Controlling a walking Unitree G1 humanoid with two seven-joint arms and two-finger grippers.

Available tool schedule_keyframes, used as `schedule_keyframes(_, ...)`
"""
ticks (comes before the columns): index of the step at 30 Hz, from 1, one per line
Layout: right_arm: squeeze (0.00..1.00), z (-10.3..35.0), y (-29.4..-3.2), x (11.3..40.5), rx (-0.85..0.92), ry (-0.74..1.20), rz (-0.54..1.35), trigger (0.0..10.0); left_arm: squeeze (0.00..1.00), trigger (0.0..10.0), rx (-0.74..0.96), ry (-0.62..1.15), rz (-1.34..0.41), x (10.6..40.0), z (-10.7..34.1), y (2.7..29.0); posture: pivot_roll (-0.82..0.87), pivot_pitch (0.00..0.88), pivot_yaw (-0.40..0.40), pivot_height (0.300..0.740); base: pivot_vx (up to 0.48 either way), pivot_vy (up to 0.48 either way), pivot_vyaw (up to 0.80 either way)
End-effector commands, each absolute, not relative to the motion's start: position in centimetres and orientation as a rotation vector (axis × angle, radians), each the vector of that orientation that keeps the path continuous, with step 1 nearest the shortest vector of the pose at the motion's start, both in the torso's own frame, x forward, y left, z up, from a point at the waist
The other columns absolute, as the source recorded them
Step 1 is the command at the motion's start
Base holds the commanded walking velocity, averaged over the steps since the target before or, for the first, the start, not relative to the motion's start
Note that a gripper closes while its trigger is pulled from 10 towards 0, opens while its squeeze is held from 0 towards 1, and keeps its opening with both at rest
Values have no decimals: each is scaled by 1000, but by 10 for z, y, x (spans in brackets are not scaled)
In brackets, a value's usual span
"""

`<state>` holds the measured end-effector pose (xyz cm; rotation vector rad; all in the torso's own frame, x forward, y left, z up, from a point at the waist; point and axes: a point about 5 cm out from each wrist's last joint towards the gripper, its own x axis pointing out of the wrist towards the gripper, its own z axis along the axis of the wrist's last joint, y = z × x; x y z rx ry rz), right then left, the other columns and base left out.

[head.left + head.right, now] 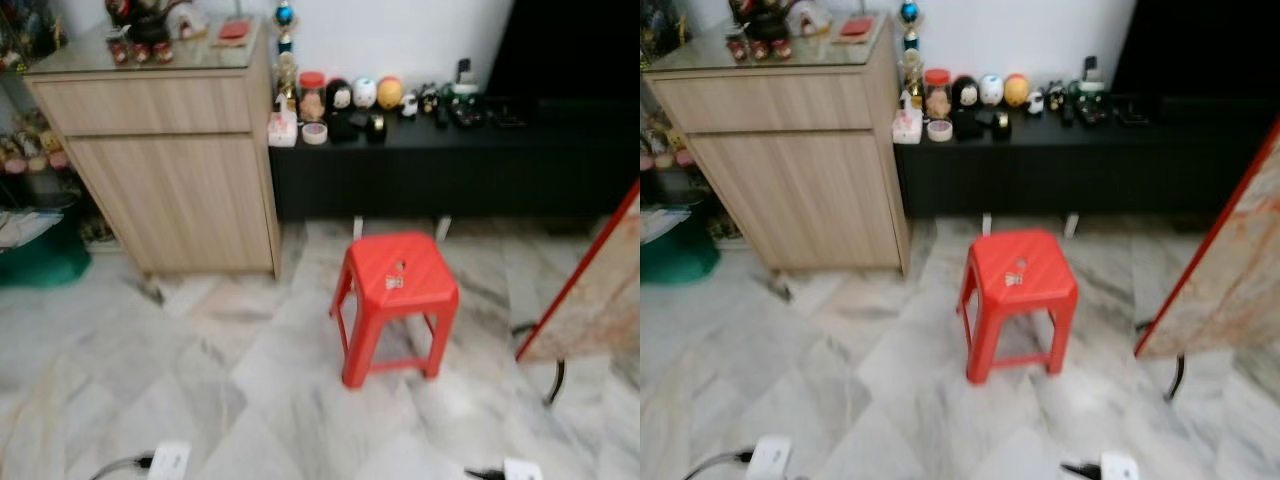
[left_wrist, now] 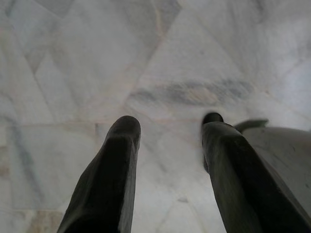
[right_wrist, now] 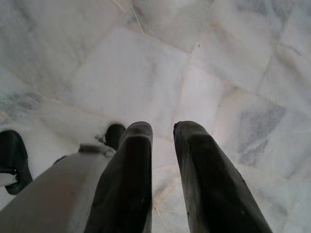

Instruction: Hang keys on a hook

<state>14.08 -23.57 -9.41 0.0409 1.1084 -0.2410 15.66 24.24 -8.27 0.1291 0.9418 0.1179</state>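
Both grippers are moving low over the pale marble floor (image 1: 200,380): left gripper (image 2: 170,145) fingers wide apart, right gripper (image 3: 163,141) slightly parted, nothing held. Further out, small metal keys (image 1: 394,281) sit on the red plastic stool (image 1: 395,300), probably staged for pickup.

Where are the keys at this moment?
In the left eye view, the keys lie on top of the red stool, right of the wooden cabinet and before the black bench.

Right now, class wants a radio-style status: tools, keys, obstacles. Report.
Left tool open, empty, over marble floor. Right tool slightly open, empty. Keys on red stool ahead. Path to stool open; no hook spotted.
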Motion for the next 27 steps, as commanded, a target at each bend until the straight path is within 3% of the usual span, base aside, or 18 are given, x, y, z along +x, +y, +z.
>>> schedule_keyframes(1, 0, -94, -244, 136, 38, 1111, -267, 10000, 0, 10000, 100, 943, 105, 156, -85, 234, 78, 0, -17, 740, 0, 0, 0)
schedule_keyframes(10, 0, -93, -244, 137, 45, 1108, -273, 10000, 0, 10000, 83, 950, 95, 157, -85, 233, 78, 0, -17, 740, 0, 0, 0)
schedule_keyframes(27, 0, -92, -243, 141, 91, 1065, -294, 10000, 0, 10000, 81, 946, 87, 159, -84, 233, 71, 0, -9, 740, 319, 0, 0)
